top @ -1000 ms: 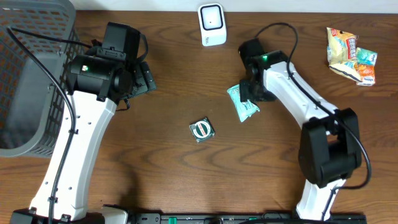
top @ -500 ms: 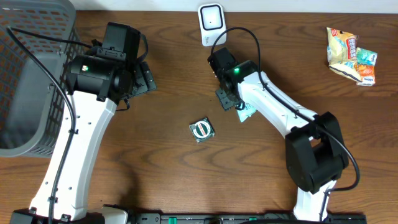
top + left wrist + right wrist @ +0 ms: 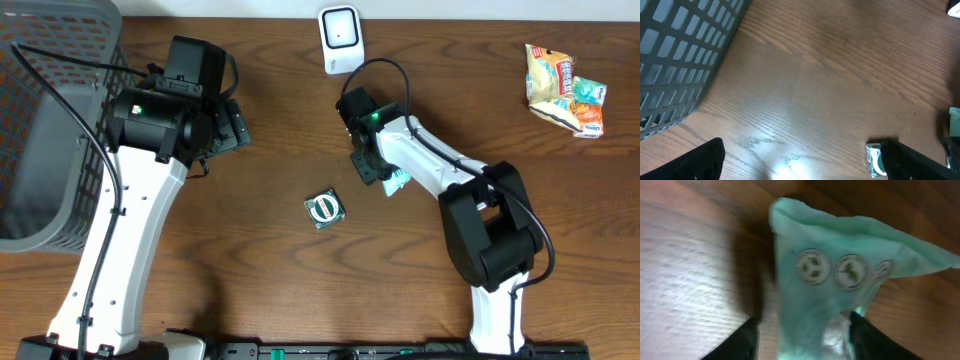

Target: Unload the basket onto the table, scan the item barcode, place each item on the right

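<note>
**Table state with the right arm at the teal packet**

Dark brown wood-grain table point(image 3: 270, 270), smooth with a faint sheen, carries all items.

1. Nearest the arm bases lies a small square packet point(image 3: 325, 208), glossy, with a round green-and-white mark. It sits flat, with bare wood all round it.
2. Beyond it lies the task item, a teal packet point(image 3: 825, 270) of thin crinkled film printed with round emblems. It is near the table's centre, and its far end is under the right arm.
3. The right gripper point(image 3: 804, 330) points down at the table. Its black fingers point(image 3: 737, 342) flank the packet's far end, jaws partly apart. Whether they press the film cannot be told.
4. The left gripper point(image 3: 810, 170) hangs above bare wood, jaws spread wide, holding nothing.
5. At the far edge stands a white scanner point(image 3: 341, 40), rounded and rectangular, with the right gripper between it and the teal packet.
6. A grey plastic mesh basket point(image 3: 40, 120) fills the far left corner. Crumpled snack bags point(image 3: 565, 90) lie at the far right, well apart from both arms.
</note>
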You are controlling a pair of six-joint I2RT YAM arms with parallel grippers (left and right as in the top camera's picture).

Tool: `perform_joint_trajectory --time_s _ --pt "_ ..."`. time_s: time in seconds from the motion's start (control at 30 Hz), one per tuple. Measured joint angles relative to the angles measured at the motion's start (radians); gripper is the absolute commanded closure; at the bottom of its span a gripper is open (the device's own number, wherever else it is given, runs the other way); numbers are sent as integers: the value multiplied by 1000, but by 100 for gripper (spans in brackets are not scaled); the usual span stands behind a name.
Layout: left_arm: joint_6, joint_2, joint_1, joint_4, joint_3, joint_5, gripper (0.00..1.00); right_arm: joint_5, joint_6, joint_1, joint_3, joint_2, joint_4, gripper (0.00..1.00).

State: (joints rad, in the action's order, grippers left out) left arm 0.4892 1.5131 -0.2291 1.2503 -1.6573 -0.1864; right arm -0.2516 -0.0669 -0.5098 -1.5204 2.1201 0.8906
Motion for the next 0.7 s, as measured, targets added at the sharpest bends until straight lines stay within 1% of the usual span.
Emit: perform_joint_trajectory --time_s 0.03,0.07,0.1,0.13,0.17,0.33,0.47,0.53,0.7 --pt "0 0 0 0 0 0 2 -3 -1 0 5 0 -3 68" --pt "0 0 0 0 0 0 2 -1 3 1 10 0 -3 78" --pt "0 0 0 0 0 0 2 0 3 0 12 0 -2 84" --pt "0 0 0 0 0 0 2 1 3 1 12 0 -2 94" --pt "0 0 0 0 0 0 2 1 2 1 12 0 -2 99" --pt "0 0 0 0 0 0 2 35 -8 15 -9 0 39 99" --pt "0 0 0 0 0 0 2 172 -8 68 -52 2 106 99" --pt "0 0 0 0 0 0 2 291 10 111 -90 6 137 99" --pt "0 0 0 0 0 0 2 680 105 242 -143 7 158 99"
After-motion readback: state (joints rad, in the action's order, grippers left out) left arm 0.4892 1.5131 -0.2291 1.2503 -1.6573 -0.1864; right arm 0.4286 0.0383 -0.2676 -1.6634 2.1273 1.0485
